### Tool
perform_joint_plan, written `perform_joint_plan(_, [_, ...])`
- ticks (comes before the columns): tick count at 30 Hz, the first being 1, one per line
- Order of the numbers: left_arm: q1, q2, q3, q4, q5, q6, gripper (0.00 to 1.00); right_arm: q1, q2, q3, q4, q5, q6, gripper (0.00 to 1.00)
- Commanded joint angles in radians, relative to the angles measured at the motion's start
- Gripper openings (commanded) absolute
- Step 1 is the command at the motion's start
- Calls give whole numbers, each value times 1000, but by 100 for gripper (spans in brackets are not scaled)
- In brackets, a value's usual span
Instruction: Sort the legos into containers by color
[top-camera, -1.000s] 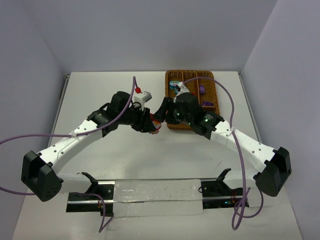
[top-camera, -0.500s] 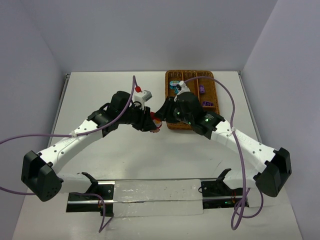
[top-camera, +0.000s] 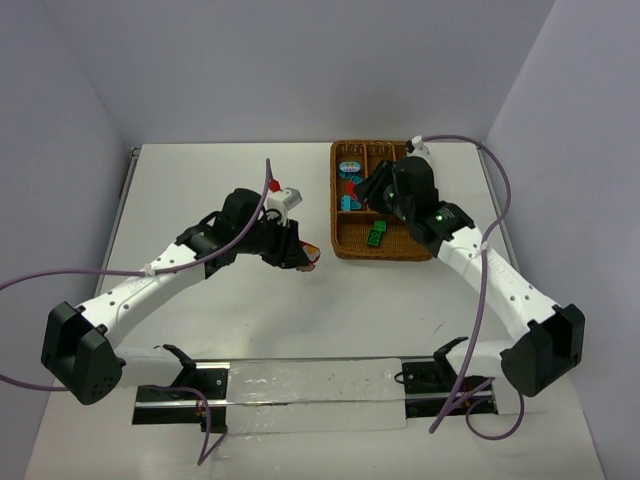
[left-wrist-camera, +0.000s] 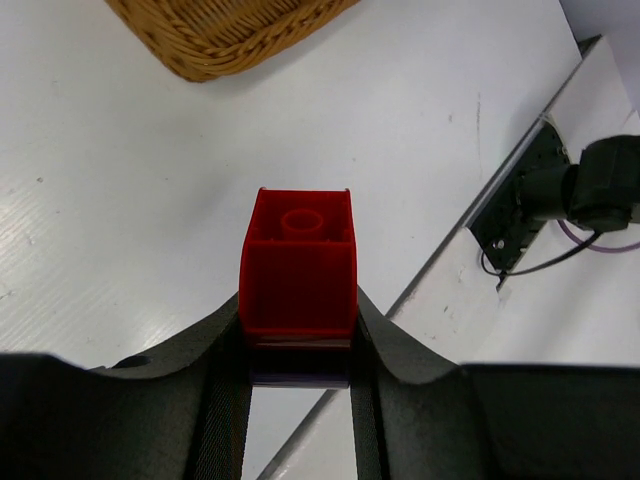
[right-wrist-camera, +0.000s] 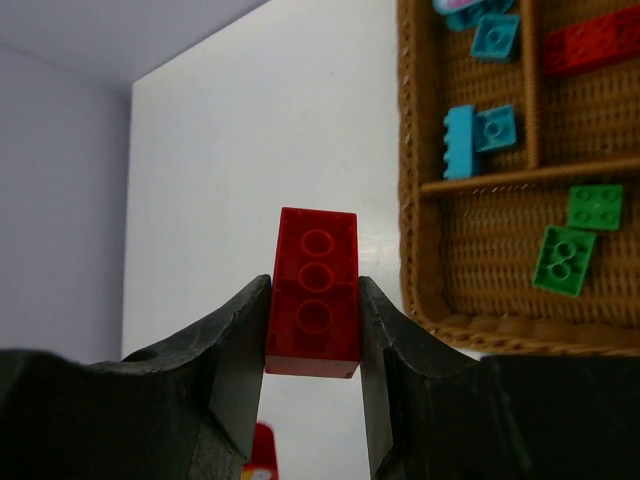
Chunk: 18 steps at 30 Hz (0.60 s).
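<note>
From high behind the near edge we look down on the whole desk (top-camera: 200, 190), while our wrist views ride close behind the left pincer (left-wrist-camera: 298, 312) and the right pincer (right-wrist-camera: 313, 290), each facing forward and down at the desk, and all three share part of the wicker tray (top-camera: 345, 251).

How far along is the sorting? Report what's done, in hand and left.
Done: teal bricks lie in one narrow slot of the wicker tray, a red piece in the next slot, and green bricks in the wide slot. In hand: the left gripper is shut on a stack of joined bricks in several colors, the right gripper on a long red brick. Left: the long red brick must go in the red slot, and the stack must be taken apart and sorted.
</note>
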<state>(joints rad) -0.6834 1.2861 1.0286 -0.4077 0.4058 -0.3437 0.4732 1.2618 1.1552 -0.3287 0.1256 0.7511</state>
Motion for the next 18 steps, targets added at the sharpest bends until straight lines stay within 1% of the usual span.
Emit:
perform_joint_plan(1, [5, -17, 28, 0, -121, -55, 0, -26, 119, 118, -37, 208, -79, 0])
perform_joint_plan(3, [7, 16, 43, -16, -173, -90, 0, -46, 206, 166, -48, 248, -101, 0])
perform_joint_plan(6, [5, 32, 48, -12, -203, -132, 0, -78, 298, 227, -49, 282, -131, 0])
perform_joint_plan(8, [5, 25, 37, -2, -230, -182, 0, -97, 400, 299, -65, 315, -168, 0])
perform_joint_plan(10, [5, 16, 32, -6, -257, -208, 0, -106, 478, 392, -80, 354, -193, 0])
perform_joint_plan(12, [5, -2, 24, -11, -284, -233, 0, -120, 592, 475, -102, 385, -214, 0])
perform_joint_plan(18, [5, -59, -20, -19, -303, -286, 0, -168, 788, 725, -175, 387, -261, 1])
